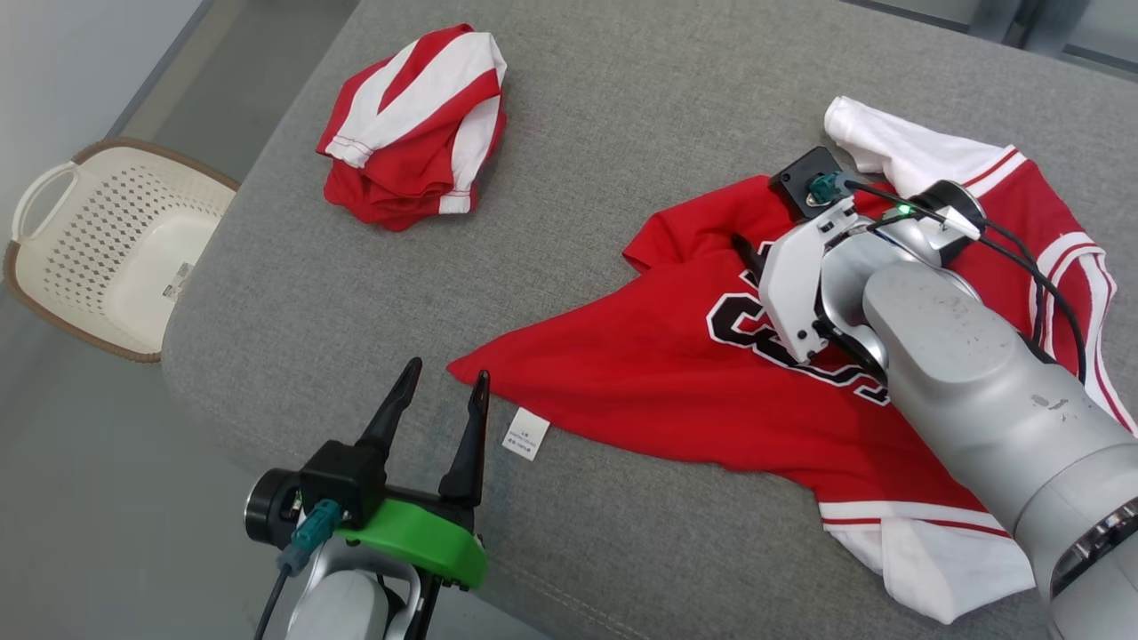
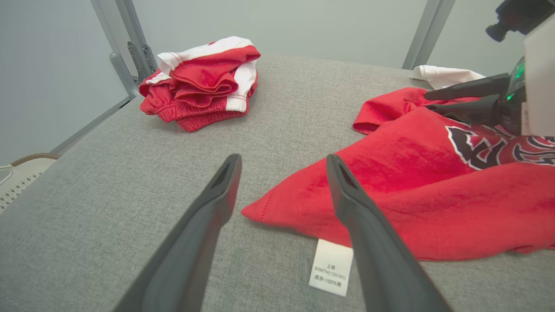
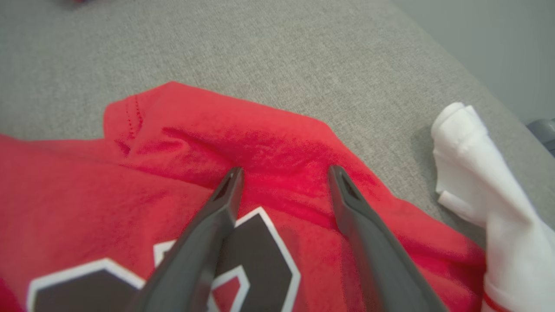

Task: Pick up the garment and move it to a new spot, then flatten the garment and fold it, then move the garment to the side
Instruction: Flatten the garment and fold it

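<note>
Head view: right forearm (image 1: pixel 965 373) covers part of black lettering (image 1: pixel 733 327) on garment (image 1: pixel 658 391).

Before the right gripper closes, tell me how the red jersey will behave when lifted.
Likely floppy: the red jersey lies wrinkled and folded over itself, so it should sag from one pinch. Probably light: the cloth looks thin. The open right gripper may catch only one layer at the raised fold.
</note>
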Available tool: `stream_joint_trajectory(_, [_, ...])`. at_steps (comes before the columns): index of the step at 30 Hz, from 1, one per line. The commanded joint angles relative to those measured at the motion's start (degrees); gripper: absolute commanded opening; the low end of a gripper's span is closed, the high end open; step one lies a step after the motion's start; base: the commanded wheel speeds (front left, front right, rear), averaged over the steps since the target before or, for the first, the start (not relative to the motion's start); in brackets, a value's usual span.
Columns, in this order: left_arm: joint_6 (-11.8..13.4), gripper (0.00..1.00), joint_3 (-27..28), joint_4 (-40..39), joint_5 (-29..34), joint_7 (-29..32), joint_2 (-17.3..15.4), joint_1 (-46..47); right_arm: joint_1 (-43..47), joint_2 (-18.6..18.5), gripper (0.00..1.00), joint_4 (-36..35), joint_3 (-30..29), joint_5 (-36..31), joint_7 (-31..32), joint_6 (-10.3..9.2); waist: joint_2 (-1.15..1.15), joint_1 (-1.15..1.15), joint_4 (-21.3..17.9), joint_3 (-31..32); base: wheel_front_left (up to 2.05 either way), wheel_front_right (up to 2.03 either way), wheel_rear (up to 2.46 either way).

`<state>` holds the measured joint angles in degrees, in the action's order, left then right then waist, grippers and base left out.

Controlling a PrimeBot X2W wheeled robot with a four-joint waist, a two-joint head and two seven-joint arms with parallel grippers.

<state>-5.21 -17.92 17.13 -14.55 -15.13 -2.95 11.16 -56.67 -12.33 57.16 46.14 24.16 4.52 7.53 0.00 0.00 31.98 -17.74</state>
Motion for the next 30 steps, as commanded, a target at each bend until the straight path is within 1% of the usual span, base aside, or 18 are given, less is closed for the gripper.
stream_joint_trajectory(1, [0.4,1.00,-0.3,-0.4,-0.4,0.0,0.1,0.5,-1.4,-0.1,1.00,1.2,1.4,0.3,1.5,-0.08,0.00,0.00,0.9,-1.4,0.00,0.00,0.00])
stream_joint_trajectory(2, [0.6,1.00,-0.3,-0.7,-0.6,0.0,0.1,0.5,-2.1,0.1,0.80,1.6,2.1,0.5,2.0,-0.08,0.00,0.00,0.9,-1.6,0.00,0.00,0.00])
stream_joint_trajectory(3, [0.8,1.00,-0.4,-0.9,-0.7,0.0,0.1,0.4,-2.7,0.2,0.44,2.2,2.8,0.5,2.7,-0.08,0.00,0.00,0.9,-1.8,0.00,0.00,0.00])
stream_joint_trajectory(4, [0.9,1.00,-0.5,-1.2,-0.9,0.0,0.1,0.2,-3.2,0.2,0.03,2.7,3.5,0.5,3.0,-0.08,0.00,0.00,1.0,-2.1,0.00,0.00,0.00])
stream_joint_trajectory(5, [1.1,1.00,-0.6,-1.6,-1.1,0.0,0.1,0.1,-4.1,0.1,0.00,3.1,4.0,0.6,2.8,-0.09,0.00,0.00,1.0,-2.4,0.00,0.00,0.00])
stream_joint_trajectory(11, [2.5,1.00,-1.5,-3.0,-1.8,0.0,0.1,-0.9,-9.5,0.4,0.00,6.6,6.1,-2.0,-1.2,-0.08,0.00,0.00,1.3,-3.4,-0.04,-0.04,-0.04])
stream_joint_trajectory(13, [3.0,1.00,-2.5,-3.5,-1.9,0.0,0.1,-1.1,-11.5,-0.1,0.00,7.7,5.9,-2.6,-3.6,-0.09,0.00,0.00,1.3,-3.6,-0.23,-0.23,-0.23])
stream_joint_trajectory(18, [4.8,1.00,-6.2,-4.7,-2.1,0.0,0.1,-0.8,-17.4,-1.8,0.00,11.3,1.9,-4.9,-13.9,-0.09,0.00,0.00,1.2,-3.8,-0.24,-0.24,-0.24])
stream_joint_trajectory(20, [5.6,1.00,-7.7,-4.8,-2.1,0.0,0.1,-0.7,-18.1,-1.2,0.00,12.9,-0.4,-4.9,-16.6,-0.08,0.00,0.00,1.2,-3.6,-0.15,-0.15,-0.15])
stream_joint_trajectory(21, [6.0,1.00,-8.4,-4.6,-2.0,0.0,0.0,-0.6,-18.5,-1.1,0.22,13.7,-1.8,-4.3,-17.1,-0.08,0.00,0.00,1.2,-3.6,-0.04,-0.04,-0.04])
stream_joint_trajectory(22, [6.3,1.00,-9.0,-4.4,-2.1,0.0,0.0,-0.6,-18.2,-0.6,1.00,14.3,-2.9,-3.8,-17.3,-0.09,0.00,0.00,1.2,-3.3,0.00,0.00,0.00])
stream_joint_trajectory(26, [6.1,1.00,-10.2,-3.4,-2.3,0.0,0.0,-0.3,-16.8,-0.4,1.00,15.5,-4.1,-4.1,-17.8,-0.09,0.00,0.00,1.1,-2.6,0.00,0.00,0.00])
stream_joint_trajectory(29, [5.2,1.00,-11.4,-1.9,-2.4,0.0,0.0,0.6,-13.7,-2.4,1.00,16.1,-5.9,-3.4,-18.8,-0.09,0.00,0.00,0.7,-0.9,0.00,0.00,0.00])
stream_joint_trajectory(30, [5.2,1.00,-11.3,-1.4,-2.3,0.0,0.0,0.7,-12.9,-2.4,1.00,16.0,-6.6,-3.0,-19.1,-0.09,0.00,0.00,-0.1,-0.3,0.00,0.00,0.00])
